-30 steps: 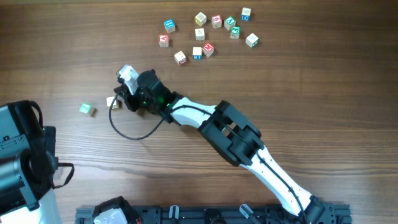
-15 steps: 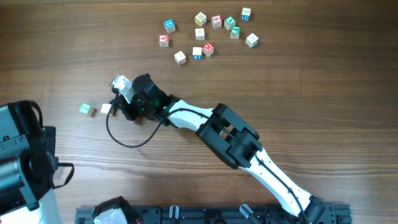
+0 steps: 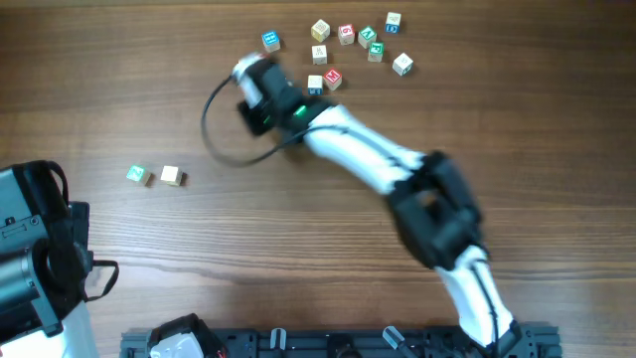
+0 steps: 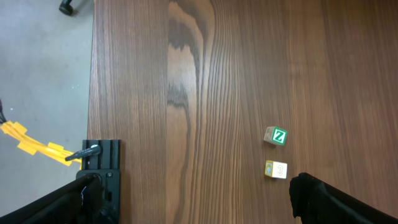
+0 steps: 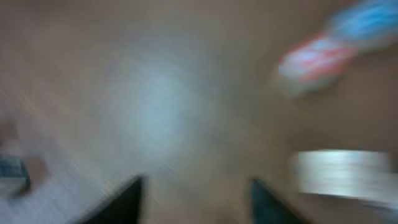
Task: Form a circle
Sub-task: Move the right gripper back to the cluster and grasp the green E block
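right end effector (image 5: 196, 183) — apart, seemingly empty, blurred view | left end effector (image 4: 193, 186) — wide apart, empty

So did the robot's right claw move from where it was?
Yes. The right gripper swung away from the green-faced cube at the left, up and right, to the scattered letter cubes.

All of it is heavily blurred. Over the brown wooden tabletop (image 5: 155, 93) the right gripper (image 5: 196, 202) shows two dark tips standing apart, bare wood between. Toward the right sit a red-and-white blurred block (image 5: 314, 62), a blue blurred shape (image 5: 367, 18) and a pale whitish block (image 5: 339, 168).
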`<state>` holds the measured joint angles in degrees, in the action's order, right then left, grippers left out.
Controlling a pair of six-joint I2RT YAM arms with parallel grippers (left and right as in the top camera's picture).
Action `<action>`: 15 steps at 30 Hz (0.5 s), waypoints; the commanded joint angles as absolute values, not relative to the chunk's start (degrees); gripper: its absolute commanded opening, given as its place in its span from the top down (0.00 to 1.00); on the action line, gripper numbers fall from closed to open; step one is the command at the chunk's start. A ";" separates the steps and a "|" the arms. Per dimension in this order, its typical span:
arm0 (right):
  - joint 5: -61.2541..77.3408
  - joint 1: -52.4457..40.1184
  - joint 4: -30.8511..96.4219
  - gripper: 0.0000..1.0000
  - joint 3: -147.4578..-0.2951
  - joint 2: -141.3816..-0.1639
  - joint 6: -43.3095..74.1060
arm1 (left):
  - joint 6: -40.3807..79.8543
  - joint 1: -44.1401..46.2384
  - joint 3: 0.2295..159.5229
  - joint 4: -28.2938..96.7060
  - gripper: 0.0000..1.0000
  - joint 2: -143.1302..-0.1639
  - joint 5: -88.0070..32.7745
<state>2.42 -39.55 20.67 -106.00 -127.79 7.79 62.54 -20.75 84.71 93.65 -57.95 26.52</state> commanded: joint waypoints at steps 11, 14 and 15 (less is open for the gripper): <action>0.08 -20.73 11.40 0.00 -106.17 -127.31 7.49 | 63.64 -21.02 84.73 93.71 0.00 -57.91 26.85; -3.84 -19.88 9.45 0.00 -106.17 -132.07 7.66 | 63.64 -21.02 84.73 93.71 0.00 -57.91 26.85; -5.13 -19.68 8.78 0.00 -106.17 -133.82 7.64 | 63.64 -21.02 84.73 93.71 0.00 -57.91 26.85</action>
